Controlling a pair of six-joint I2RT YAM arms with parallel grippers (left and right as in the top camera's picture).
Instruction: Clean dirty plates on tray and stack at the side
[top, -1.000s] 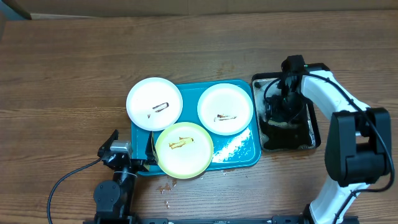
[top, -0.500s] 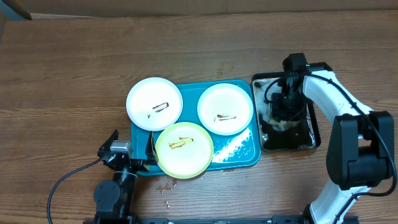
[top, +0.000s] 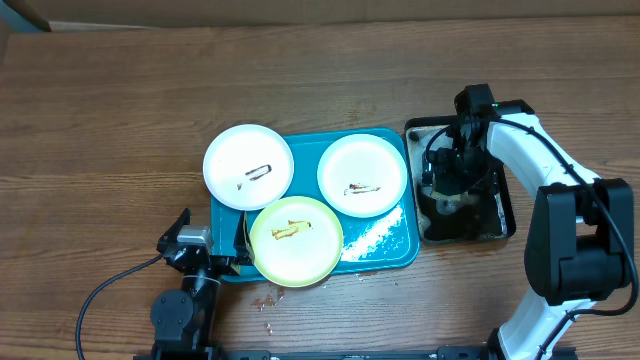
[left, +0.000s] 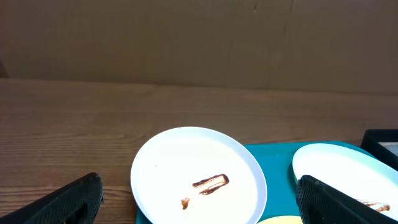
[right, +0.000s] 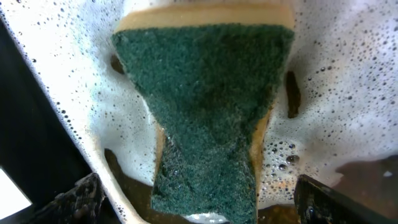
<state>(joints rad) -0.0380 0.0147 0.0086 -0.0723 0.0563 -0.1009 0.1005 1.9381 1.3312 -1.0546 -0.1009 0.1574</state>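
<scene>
The left gripper (left: 200, 202) is released and holds nothing. On the teal tray (top: 305, 148), the first white plate (top: 248, 167) lies at 10 o'clock, the second white plate (top: 362, 175) at 2 o'clock and the yellow-green plate (top: 296, 241) at 6 o'clock. The right gripper (right: 202, 205) is released, with the sponge (right: 205, 93) between its jaws, in the black tray (top: 509, 215) at 3 o'clock.

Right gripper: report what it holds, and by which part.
Nothing. The right gripper is open around the sponge, which lies in the foamy water. Its jaws stand clear of the sponge's narrowed sides.
</scene>
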